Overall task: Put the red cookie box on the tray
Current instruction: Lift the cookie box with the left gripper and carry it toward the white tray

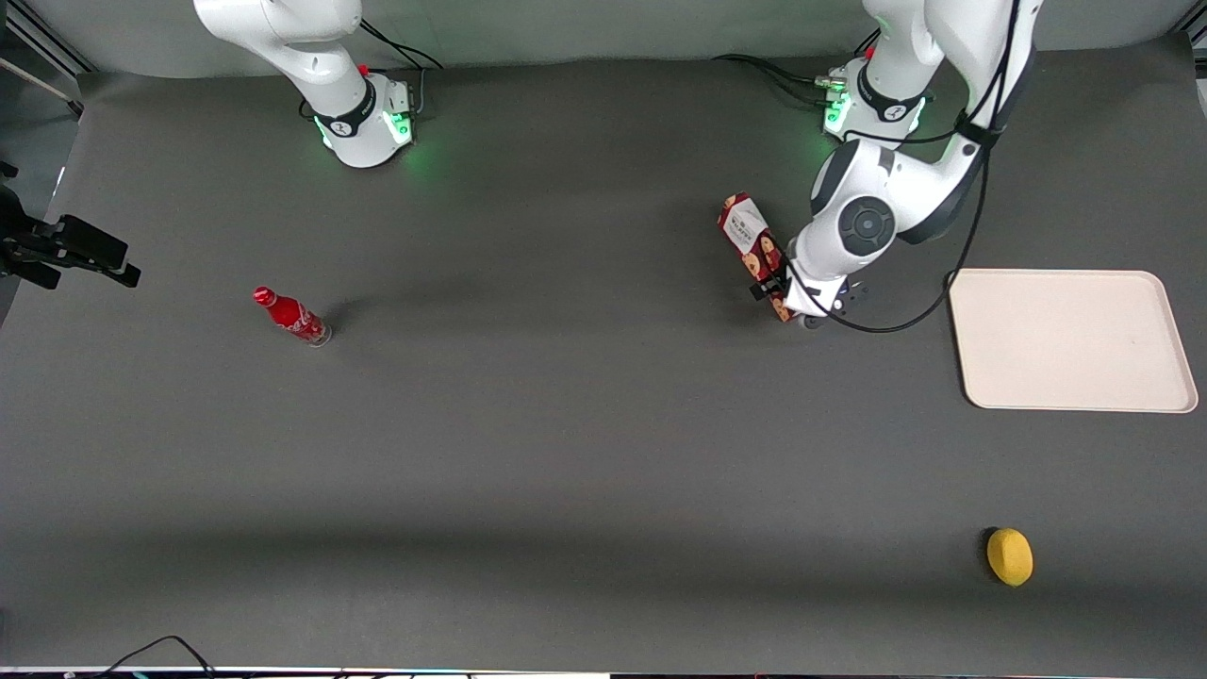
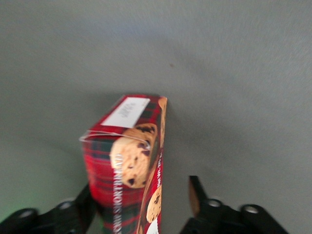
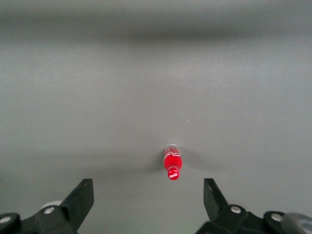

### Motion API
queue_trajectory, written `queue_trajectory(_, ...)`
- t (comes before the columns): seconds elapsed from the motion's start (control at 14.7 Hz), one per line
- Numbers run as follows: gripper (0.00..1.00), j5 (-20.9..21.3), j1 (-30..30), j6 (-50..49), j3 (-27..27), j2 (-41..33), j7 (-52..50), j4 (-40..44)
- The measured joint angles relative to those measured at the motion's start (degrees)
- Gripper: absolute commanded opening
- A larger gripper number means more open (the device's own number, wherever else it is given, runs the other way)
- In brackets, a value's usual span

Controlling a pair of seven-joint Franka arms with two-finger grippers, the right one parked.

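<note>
— Where is the red cookie box [image 1: 752, 247]?
— At centre-right of the front frame, between the open fingers, not yet clamped.
— And the tray [image 1: 1070, 339]?
— Not yet reached; carrying and placing remain.

The long dark-red tartan cookie carton [image 2: 127, 168] carries white lettering running lengthwise down one of its narrow faces, but the letters blur and no word can be read with certainty. At its end sits a white rectangular label panel [image 2: 126, 111] with small dark print, too fine to make out; in the front view the same carton [image 1: 752, 247] shows that white panel with lines of print, also unreadable. The left arm's gripper [image 2: 141, 207] straddles the carton's lower part and bears no marking. The small red bottle [image 3: 172, 163] shows white script on its cap, resembling the Coca-Cola logo; white script also runs along its body [image 1: 292, 316], unreadable.
</note>
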Motion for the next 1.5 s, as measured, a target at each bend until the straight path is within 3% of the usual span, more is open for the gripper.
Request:
queue_trajectory(0.48, 0.0, 1.91, -0.1, 0.58, 0.18, 1.2, -0.05, 0.22)
queue_trajectory(0.68, 0.0, 2.41, 0.15, -5.43, 1.65, 0.94, 0.1, 4.22)
queue_trajectory(1.16, 0.0, 5.29, 0.88, -40.78, 13.55, -2.01, 10.25, 33.81)
queue_trajectory(1.5, 0.0, 11.31, 1.09, -53.74, 25.3, -1.54, 32.55, 49.76)
